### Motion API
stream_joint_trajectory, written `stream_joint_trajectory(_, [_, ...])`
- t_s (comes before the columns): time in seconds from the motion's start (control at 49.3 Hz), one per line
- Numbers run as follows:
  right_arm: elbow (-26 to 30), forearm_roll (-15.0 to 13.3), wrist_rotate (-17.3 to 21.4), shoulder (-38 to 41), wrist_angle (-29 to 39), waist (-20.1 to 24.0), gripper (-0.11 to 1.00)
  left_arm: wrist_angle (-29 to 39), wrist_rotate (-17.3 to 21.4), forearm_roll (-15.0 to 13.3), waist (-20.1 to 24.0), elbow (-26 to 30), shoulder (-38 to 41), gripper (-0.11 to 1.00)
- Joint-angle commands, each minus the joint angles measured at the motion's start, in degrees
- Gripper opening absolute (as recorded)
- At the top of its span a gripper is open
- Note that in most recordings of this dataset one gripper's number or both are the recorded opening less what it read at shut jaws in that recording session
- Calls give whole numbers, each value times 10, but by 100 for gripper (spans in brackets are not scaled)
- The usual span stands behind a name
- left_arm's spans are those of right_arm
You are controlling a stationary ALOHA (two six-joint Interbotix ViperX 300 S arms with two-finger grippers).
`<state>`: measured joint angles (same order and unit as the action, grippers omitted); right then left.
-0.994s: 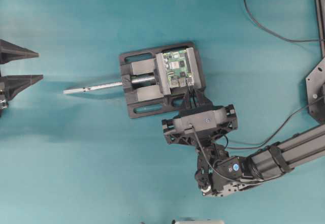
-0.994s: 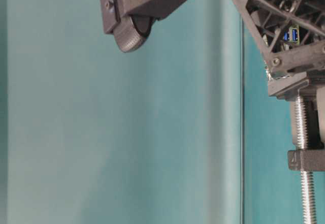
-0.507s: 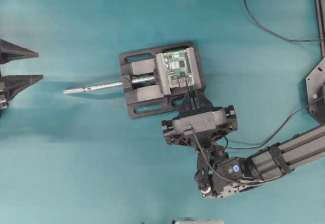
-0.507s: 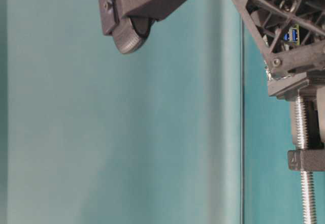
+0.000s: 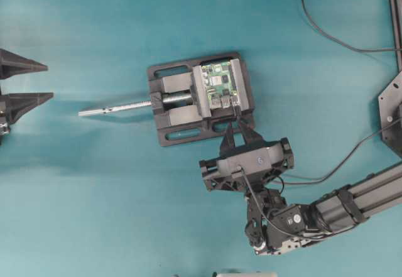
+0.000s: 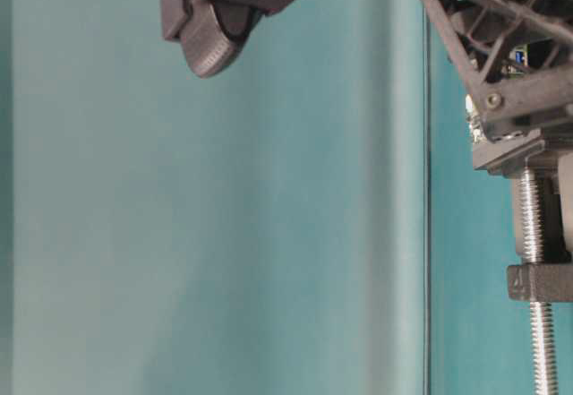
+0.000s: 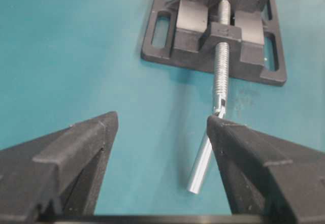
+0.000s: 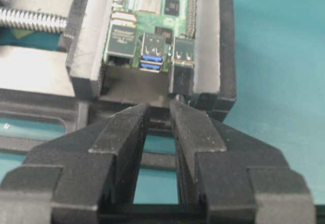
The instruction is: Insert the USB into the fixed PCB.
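Backed off the fixed PCB point(image 8: 152, 16), right pincer point(image 8: 160, 113) stands empty.

Right gripper point(image 5: 237, 128): drew back from the fixed PCB point(image 5: 220, 86), fingertips now short of the vise point(image 5: 200, 98) edge they had overlapped; jaws parted slightly, a narrow empty gap between them; the USB point(image 8: 181, 80) left seated in the board's port, just beyond the jaw tips
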<state>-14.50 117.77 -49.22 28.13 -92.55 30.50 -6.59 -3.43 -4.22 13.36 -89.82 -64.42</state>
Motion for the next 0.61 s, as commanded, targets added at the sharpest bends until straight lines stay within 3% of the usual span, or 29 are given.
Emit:
stream_joint_trajectory(0.0, [9,-2,1,-14,-4,1,31,-3,-3,3,-1,7,4,85])
stream_joint_trajectory(0.304, [-4,-2,-2,-29,18,2,31,-3,-3,3,-1,7,4,85])
stream_joint_trajectory(0.588, [-83,-8,-16,-107,75,5,36,-3,-3,3,-1,7,4,85])
